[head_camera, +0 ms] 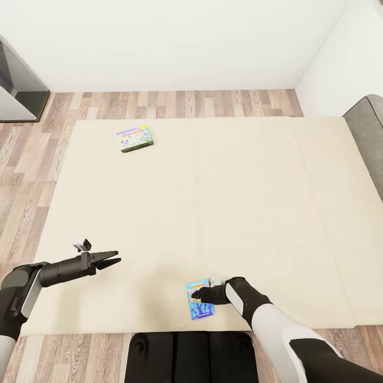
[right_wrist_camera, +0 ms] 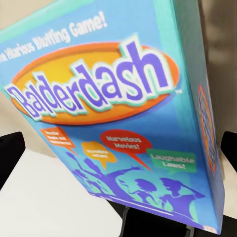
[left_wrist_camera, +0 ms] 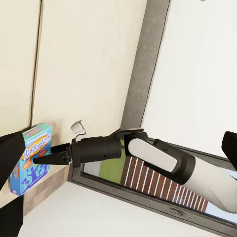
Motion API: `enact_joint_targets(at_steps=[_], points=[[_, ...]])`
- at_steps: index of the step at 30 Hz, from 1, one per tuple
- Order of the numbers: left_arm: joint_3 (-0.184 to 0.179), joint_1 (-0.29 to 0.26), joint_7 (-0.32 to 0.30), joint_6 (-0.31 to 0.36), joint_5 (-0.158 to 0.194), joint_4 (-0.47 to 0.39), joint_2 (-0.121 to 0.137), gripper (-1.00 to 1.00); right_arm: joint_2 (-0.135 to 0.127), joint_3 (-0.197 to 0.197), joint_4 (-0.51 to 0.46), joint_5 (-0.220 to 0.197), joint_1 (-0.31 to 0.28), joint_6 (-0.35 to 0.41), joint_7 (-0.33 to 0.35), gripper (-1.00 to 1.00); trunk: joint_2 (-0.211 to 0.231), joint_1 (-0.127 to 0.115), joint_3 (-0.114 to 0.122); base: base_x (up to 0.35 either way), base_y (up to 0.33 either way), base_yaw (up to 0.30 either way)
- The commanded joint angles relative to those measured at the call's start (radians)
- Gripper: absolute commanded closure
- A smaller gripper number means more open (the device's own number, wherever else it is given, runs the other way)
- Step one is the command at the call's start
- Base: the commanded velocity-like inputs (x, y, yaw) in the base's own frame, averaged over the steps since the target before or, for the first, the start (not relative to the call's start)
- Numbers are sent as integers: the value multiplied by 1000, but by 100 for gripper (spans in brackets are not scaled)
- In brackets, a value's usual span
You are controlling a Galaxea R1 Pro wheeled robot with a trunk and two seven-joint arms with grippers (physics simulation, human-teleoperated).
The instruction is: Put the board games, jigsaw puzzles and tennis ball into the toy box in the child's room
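A blue board game [head_camera: 202, 306], printed "Balderdash" [right_wrist_camera: 118, 123], lies flat near the front edge of the cream bed [head_camera: 229, 202]. My right gripper [head_camera: 196, 294] hangs low over the box's middle, open; in the right wrist view its dark fingertips [right_wrist_camera: 10, 155] stand wide apart with the box close between and beyond them. The left wrist view sees this gripper [left_wrist_camera: 47, 159] from the side, tips at the blue box [left_wrist_camera: 32, 158]. A green-bordered board game [head_camera: 135, 138] lies at the bed's far left. My left gripper [head_camera: 116, 259] hovers open over the front left of the mattress, holding nothing.
Wood-plank floor [head_camera: 32, 159] runs along the left and far sides of the bed, with white walls behind. A grey headboard [head_camera: 367, 119] rises at the right. A dark cabinet [head_camera: 16, 85] stands at the far left. My dark base [head_camera: 191, 356] is against the bed's front edge.
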Motion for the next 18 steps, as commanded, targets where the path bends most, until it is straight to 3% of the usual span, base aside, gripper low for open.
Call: enact_joint_targets(at_steps=[1,6,18], points=[[0,0,-3,11,1,0,0,-100,0,-3,3,-10,0,5,-2,-100,-1,1,-1,0,0,0],[0,0,-3,11,1,0,0,-100,0,-1,32,-10,0,-44,-5,-100,-1,1,-1,0,0,0],[0,0,-3,11,1,0,0,-100,0,-1,37,-10,0,-52,-4,-100,-1,1,-1,0,2,0]])
